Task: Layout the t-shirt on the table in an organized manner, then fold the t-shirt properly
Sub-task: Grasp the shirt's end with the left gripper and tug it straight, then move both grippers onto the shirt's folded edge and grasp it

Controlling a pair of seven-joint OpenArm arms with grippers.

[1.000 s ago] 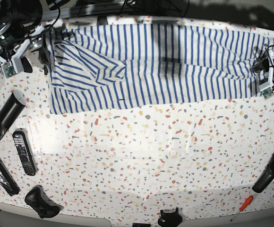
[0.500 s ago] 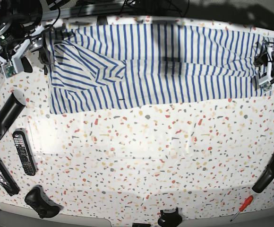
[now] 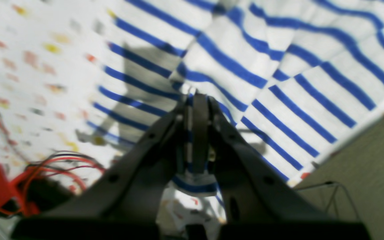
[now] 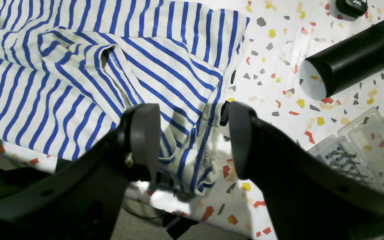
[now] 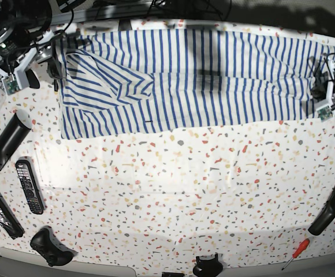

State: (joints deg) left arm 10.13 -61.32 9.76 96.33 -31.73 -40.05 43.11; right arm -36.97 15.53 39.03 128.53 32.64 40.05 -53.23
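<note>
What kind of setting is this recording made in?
Probably a robotics lab workbench, not a home: a terrazzo-look table bears a striped t-shirt, a remote, a game controller, a screwdriver and loose wiring.

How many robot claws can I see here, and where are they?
2. The left claw is clamped on the t-shirt's right end; the right claw hangs open past its left end.
</note>
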